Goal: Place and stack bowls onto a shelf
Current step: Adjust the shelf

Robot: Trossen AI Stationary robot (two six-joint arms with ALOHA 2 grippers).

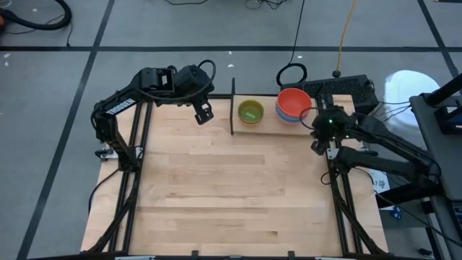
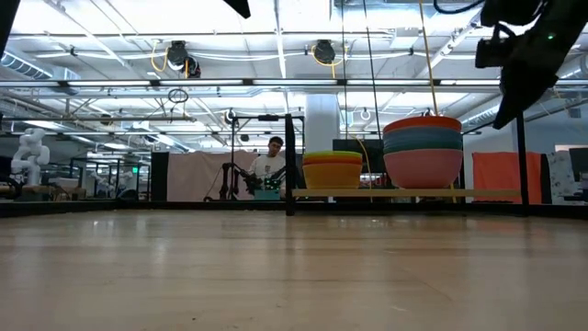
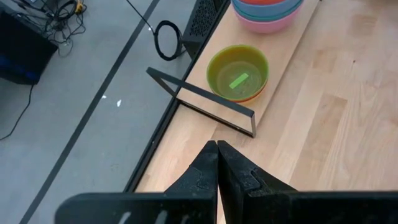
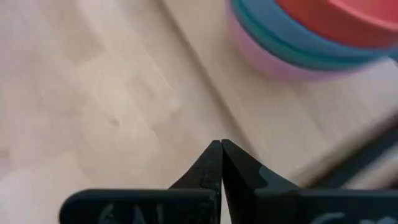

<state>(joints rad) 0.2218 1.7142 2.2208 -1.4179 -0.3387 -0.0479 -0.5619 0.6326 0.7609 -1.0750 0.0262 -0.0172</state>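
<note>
Pale-wood shelf (image 1: 263,127) holds two neat bowl stacks (image 1: 293,105). Left gripper (image 1: 203,113), right gripper (image 1: 322,146): fingers together, nothing held. Best back away slow, no bumping.

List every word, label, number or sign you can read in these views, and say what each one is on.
None can be read.
Left arm: a white strip with marks, too small to read.
Paper tag near the right arm's base: print too small to read.
Right claw: pale marks on its body, blurred.
Bowls and shelf: no text visible.
</note>
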